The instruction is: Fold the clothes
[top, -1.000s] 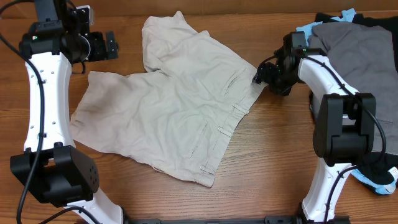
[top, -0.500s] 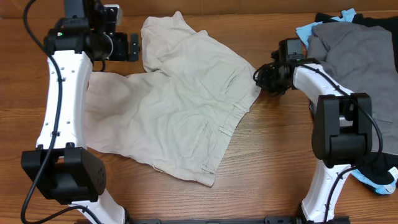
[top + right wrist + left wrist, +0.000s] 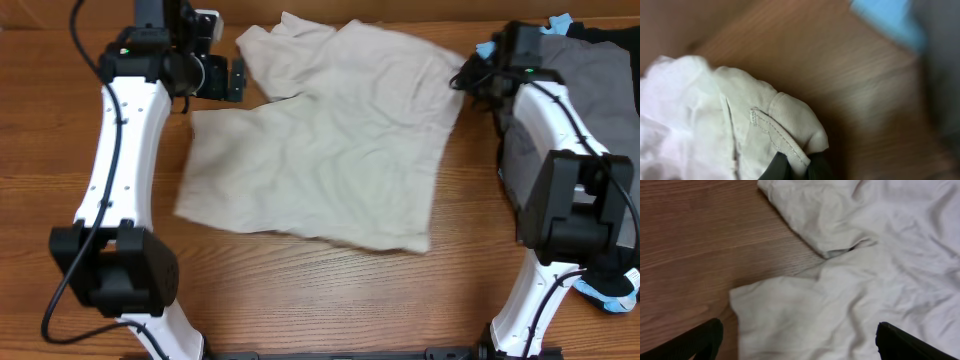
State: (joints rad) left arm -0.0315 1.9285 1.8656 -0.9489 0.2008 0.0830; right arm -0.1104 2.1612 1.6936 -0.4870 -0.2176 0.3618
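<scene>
A: At table centre: beige shorts, spread, rumpled. Grippers?
B: Right gripper pinching shorts' corner, 2 o'clock. Left gripper jaws wide, empty, over 10 o'clock edge. Grey garment heaped, 3 o'clock.

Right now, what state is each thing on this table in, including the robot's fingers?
Shorts: unfolded, spread out, wrinkled.
Left fingers: open, empty, over the shorts' edge.
Right fingers: shut on the shorts' waistband.
Grey garment: unfolded, lying loose at the right.
Blue piece: crumpled, partly under the grey garment.
</scene>
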